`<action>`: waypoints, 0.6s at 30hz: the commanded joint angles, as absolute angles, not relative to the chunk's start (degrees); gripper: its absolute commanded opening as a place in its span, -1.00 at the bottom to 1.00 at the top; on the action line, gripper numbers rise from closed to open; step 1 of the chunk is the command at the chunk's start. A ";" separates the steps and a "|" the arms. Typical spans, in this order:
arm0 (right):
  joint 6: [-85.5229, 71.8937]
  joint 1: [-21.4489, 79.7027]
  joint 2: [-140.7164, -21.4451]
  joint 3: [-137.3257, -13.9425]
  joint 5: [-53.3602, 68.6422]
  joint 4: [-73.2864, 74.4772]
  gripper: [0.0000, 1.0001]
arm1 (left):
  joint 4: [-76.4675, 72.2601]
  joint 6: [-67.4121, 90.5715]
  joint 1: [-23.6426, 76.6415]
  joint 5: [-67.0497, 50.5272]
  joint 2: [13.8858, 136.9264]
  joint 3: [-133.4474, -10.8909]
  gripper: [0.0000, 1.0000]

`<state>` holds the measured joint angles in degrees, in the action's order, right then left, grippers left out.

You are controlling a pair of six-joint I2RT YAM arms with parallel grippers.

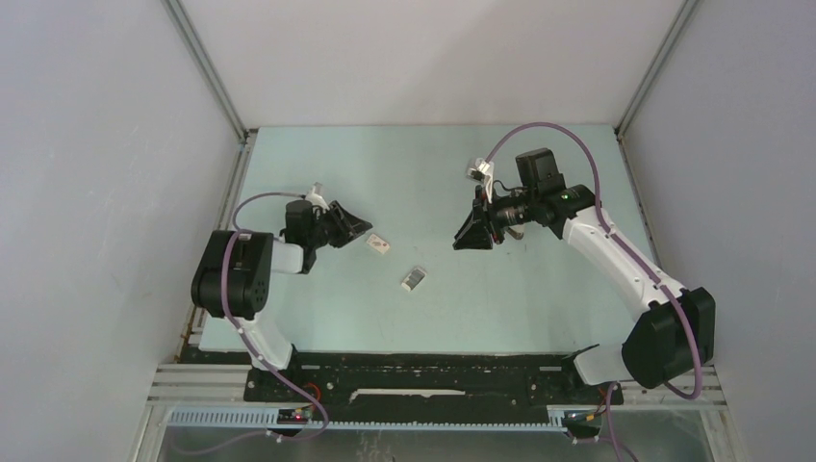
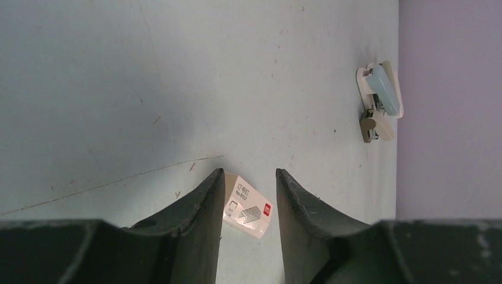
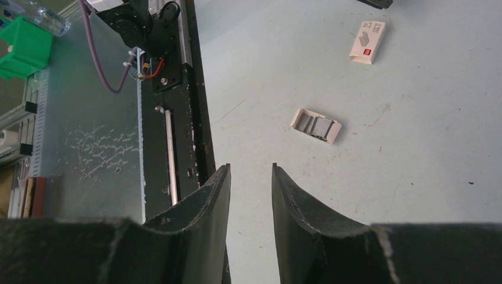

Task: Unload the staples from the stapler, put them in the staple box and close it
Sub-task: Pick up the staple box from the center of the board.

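Two pairs of fingers, both parted.

- Left fingers point(image 2: 216, 183): half spread, straddling a small white box point(image 2: 251, 207) that lies on the desk point(image 2: 148, 89). Whether they press on it cannot be told, but it does not look clamped.
- Right fingers point(image 3: 222, 180): apart, nothing between them, pointing over the near part of the desk.

One small white box, as above: closed, printed label with a red mark.

One open cardboard tray point(image 3: 334, 134): beyond the right fingers, holding a grey block of staples point(image 3: 317, 124) — the strips are too small to count.

One stapler point(image 2: 382, 89): pale blue with a whitish casing, lying on the desk toward its far side, well apart from both pairs of fingers.

One beige piece point(image 2: 374, 127): touching the stapler's end — part of it or separate, cannot tell.

Progress, as a judgement: neither arm is on the stapler. Whether its magazine is loaded does not show, and no loose strips are seen beside it. The unloading looks not yet done; reaching, opening and emptying the stapler are left.
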<state>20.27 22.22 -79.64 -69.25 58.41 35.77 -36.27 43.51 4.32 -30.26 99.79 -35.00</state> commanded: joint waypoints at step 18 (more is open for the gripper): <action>20.61 22.96 -80.03 -69.22 59.07 34.88 -0.20 | -35.42 41.48 3.84 -32.85 101.62 -36.41 -0.27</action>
<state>20.29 22.28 -80.01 -69.25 58.41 35.75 -34.98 42.96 4.32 -31.75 102.83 -35.44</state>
